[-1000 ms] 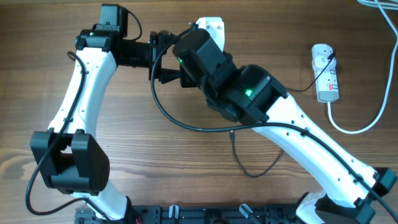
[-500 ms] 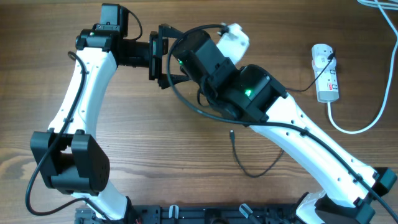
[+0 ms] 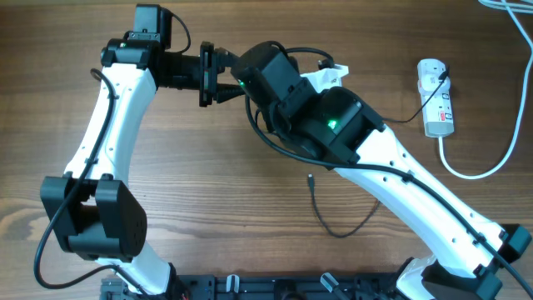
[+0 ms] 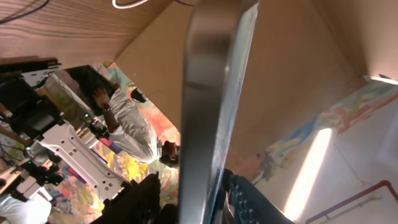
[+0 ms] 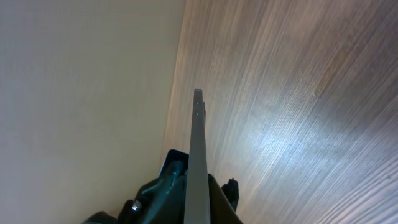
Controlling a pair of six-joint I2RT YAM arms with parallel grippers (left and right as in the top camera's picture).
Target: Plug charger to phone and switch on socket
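The phone [image 4: 214, 93] shows edge-on in both wrist views as a thin grey slab, with its cyan screen side to the right in the left wrist view. My left gripper [image 4: 196, 190] is closing on it, and my right gripper [image 5: 198, 180] holds the phone [image 5: 198, 137] above the table. In the overhead view the two grippers meet at the far middle, with the left gripper [image 3: 210, 75] visible and the phone hidden by my right wrist. The charger tip [image 3: 310, 177] lies free on the table. The socket [image 3: 437, 104] lies at the far right.
The charger cable loops across the table [image 3: 337, 233] near my right arm and runs up to a plug on the socket. A thick white cord [image 3: 491, 167] curves along the right edge. A beige wall [image 5: 81, 81] stands behind the table.
My right wrist has rolled, and its white part has swung from the far middle towards the right. The left gripper has stayed at the same spot. The charger tip still shows.
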